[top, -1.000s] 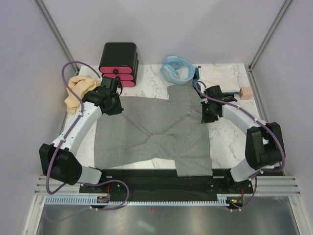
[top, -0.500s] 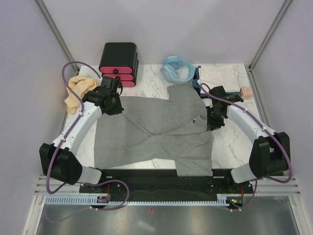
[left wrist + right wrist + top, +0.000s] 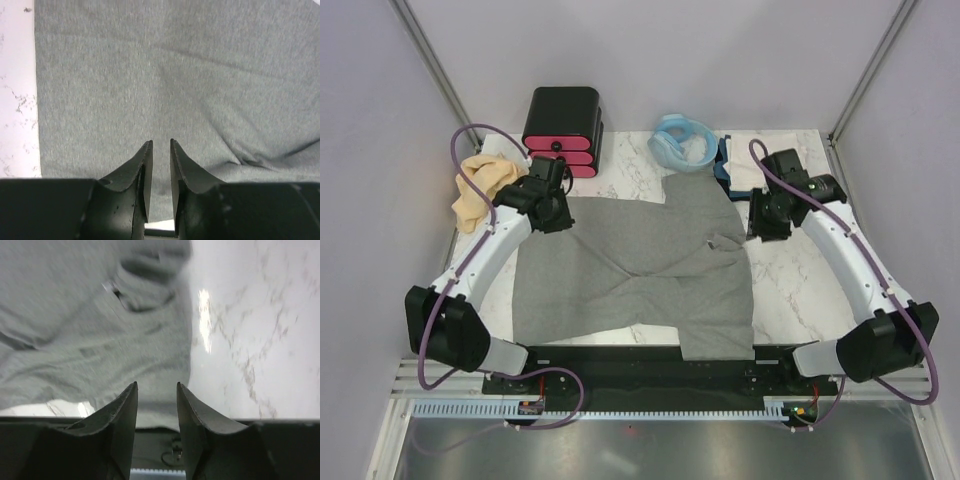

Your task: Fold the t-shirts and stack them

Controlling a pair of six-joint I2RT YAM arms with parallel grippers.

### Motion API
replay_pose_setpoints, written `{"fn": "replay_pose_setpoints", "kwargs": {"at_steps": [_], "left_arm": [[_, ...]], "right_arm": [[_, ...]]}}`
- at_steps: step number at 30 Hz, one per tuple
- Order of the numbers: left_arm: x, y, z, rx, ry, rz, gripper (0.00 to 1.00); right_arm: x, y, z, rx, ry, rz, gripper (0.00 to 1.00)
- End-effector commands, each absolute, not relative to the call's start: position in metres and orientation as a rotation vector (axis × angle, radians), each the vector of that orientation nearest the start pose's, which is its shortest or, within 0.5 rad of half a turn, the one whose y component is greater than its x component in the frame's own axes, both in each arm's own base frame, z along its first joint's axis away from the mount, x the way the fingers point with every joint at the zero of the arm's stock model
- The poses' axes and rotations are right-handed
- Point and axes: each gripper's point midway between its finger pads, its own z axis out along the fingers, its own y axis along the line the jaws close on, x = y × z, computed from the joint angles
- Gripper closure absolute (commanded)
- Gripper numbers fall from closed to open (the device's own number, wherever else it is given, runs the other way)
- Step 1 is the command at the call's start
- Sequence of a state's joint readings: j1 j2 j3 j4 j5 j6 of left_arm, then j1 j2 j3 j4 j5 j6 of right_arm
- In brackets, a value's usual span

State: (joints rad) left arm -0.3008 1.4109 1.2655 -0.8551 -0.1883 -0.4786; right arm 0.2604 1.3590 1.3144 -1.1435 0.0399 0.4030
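L arm: base at near-L corner, reached fwd in a long bend, wrist tipped down over far-L corner of grey t-shirt (image 3: 640,270). L pincer (image 3: 160,142) drawn to a narrow slit, tips well above the cloth. No fabric was nipped.

R arm: base near-R, elbow swung out toward R edge, forearm angled back in. R pincer (image 3: 156,385) hung above the shirt's R hem by the far-R sleeve, moderately parted, nothing betw. fingers.

Grey shirt lay spread mid-bench, creased diagonally across the middle, near hem draped over front rail. Its L edge was straight, w/ a strip of bare marble bench (image 3: 790,290) beside it. Wider bare marble lay R of the shirt.

Tan-yellow t-shirt (image 3: 480,185) was bunched at far-L, just beside L wrist. Whitish t-shirt (image 3: 745,150) lay far-R, partly under R arm. Drawer box (image 3: 563,130) and blue hose (image 3: 682,142) crowded the far edge.
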Motion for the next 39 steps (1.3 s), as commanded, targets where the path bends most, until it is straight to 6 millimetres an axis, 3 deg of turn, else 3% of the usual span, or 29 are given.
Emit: {"fn": "replay_pose_setpoints", "kwargs": {"at_steps": [1,2,4,5,7,8,9,10,12,13,14,24,26,27,29,30,33,39], "left_arm": [[0.360,-0.088,0.169,-0.261,2.451,-0.031,0.70],[0.367,-0.091,0.168,-0.250,2.445,-0.038,0.70],[0.387,-0.098,0.155,-0.241,2.470,-0.035,0.70],[0.395,-0.100,0.149,-0.236,2.488,-0.029,0.70],[0.414,-0.105,0.133,-0.242,2.525,-0.030,0.70],[0.419,-0.106,0.128,-0.254,2.533,-0.032,0.70],[0.428,-0.109,0.132,-0.257,2.519,-0.039,0.70],[0.433,-0.109,0.117,-0.262,2.550,-0.028,0.72],[0.445,-0.112,0.116,-0.258,2.548,-0.034,0.80],[0.447,-0.115,0.105,-0.251,2.575,-0.047,0.93],[0.449,-0.115,0.101,-0.255,2.585,-0.049,0.97],[0.447,-0.120,0.061,-0.281,2.697,-0.058,0.98],[0.447,-0.121,0.059,-0.270,2.705,-0.058,0.98],[0.449,-0.121,0.061,-0.267,2.699,-0.056,0.98],[0.451,-0.116,0.067,-0.274,2.679,-0.026,0.98],[0.453,-0.107,0.075,-0.295,2.646,0.029,0.83],[0.458,-0.092,0.094,-0.358,2.583,0.062,0.72],[0.468,-0.077,0.120,-0.379,2.520,0.052,0.71]], "right_arm": [[0.333,0.090,0.217,0.069,2.539,0.132,0.55],[0.349,0.095,0.202,0.048,2.566,0.126,0.56],[0.381,0.107,0.203,0.012,2.518,0.166,0.55],[0.395,0.112,0.179,0.005,2.566,0.162,0.55],[0.418,0.123,0.170,-0.012,2.551,0.199,0.55],[0.425,0.132,0.151,-0.025,2.585,0.237,0.56],[0.431,0.136,0.146,-0.028,2.577,0.258,0.56],[0.440,0.140,0.142,-0.030,2.554,0.275,0.59],[0.447,0.143,0.126,-0.028,2.567,0.273,0.67],[0.450,0.145,0.121,-0.036,2.564,0.276,0.76],[0.452,0.146,0.110,-0.044,2.584,0.271,0.79],[0.460,0.164,0.062,-0.091,2.673,0.284,0.83],[0.458,0.168,0.051,-0.109,2.704,0.285,0.83],[0.458,0.171,0.051,-0.117,2.705,0.299,0.72],[0.463,0.170,0.059,-0.120,2.668,0.279,0.64],[0.467,0.167,0.063,-0.112,2.636,0.257,0.54],[0.482,0.151,0.083,-0.085,2.559,0.152,0.51],[0.502,0.152,0.079,-0.102,2.556,0.132,0.51]]}}
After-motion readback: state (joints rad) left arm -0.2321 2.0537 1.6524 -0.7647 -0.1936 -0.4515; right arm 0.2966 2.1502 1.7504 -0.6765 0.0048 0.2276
